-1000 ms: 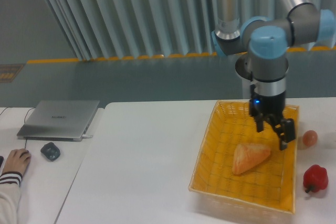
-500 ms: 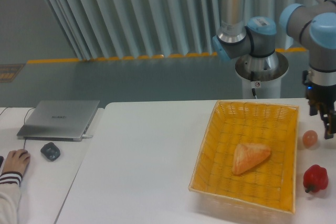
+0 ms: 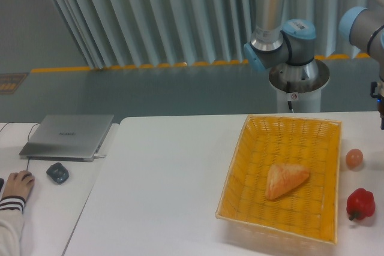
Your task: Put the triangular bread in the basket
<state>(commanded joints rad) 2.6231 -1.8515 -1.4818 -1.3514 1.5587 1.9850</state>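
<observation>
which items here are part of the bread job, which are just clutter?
Job: triangular bread, lying inside the basket.

Clutter: egg, red pepper-like fruit, laptop, mouse, a person's hand.

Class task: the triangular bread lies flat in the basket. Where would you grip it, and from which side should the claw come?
Come straight down from above: the basket walls block a sideways approach. Close across the bread at its middle, on the two long slanting edges, since it lies flat.
</observation>
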